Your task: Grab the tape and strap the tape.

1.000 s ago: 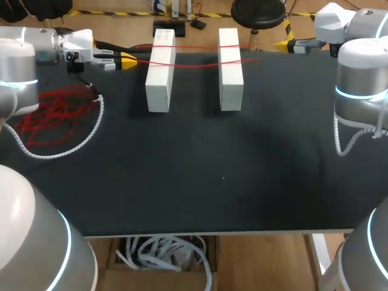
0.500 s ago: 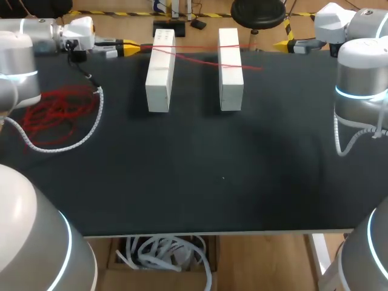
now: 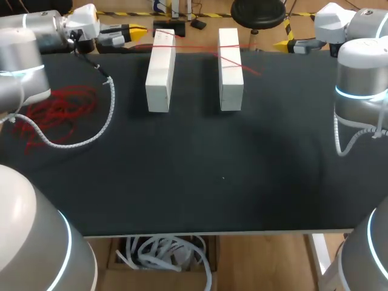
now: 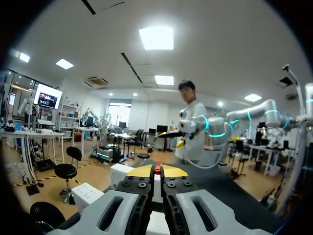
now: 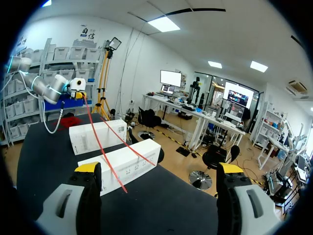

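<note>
Pinching the tape (image 4: 157, 170), L gripper (image 3: 140, 29) sits clamped; tape runs lengthwise ahead of it over both blocks (image 3: 160, 73), loose end nearer R gripper (image 5: 159, 169), which gapes wide, empty.

Left tool (image 3: 138, 29) rose higher by the left box (image 3: 160, 73), drifting slightly toward that box. It stayed pinched on the red tape (image 3: 63, 103). The second strand, earlier nearly straight across both boxes, now cuts diagonally over the right box (image 3: 230, 66); its free end slid toward the near side. The arm's coiled cable (image 3: 111, 112) swung along, and its loop now sits farther toward the boxes.
</note>
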Motion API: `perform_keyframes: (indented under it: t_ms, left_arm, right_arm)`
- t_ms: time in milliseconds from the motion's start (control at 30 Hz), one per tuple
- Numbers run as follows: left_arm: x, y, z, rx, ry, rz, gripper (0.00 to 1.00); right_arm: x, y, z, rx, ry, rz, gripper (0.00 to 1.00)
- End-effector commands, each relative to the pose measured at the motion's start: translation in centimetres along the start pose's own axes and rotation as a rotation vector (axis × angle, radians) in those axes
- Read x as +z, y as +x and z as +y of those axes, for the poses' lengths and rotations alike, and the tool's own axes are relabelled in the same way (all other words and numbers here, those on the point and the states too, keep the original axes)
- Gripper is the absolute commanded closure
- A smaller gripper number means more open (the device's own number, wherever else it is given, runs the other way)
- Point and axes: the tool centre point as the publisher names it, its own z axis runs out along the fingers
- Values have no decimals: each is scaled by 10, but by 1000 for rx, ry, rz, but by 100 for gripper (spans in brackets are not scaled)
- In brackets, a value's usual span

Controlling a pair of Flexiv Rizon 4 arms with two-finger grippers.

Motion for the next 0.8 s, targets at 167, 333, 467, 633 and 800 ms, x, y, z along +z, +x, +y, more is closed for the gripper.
perform_keyframes:
  t_ms: [167,333,467,633,800]
  left_arm:
    - [24,9,-27,29,74,-28,100]
    - [37,12,-40,48,104,-2,100]
    - [45,15,-50,77,116,15,100]
    - [53,17,-62,96,134,36,100]
    - [54,15,-65,87,130,9,100]
  right_arm:
    - [0,0,0,0,1,0,0]
    - [0,0,0,0,1,0,0]
    - [0,0,0,0,1,0,0]
    - [0,0,0,0,1,0,0]
    - [0,0,0,0,1,0,0]
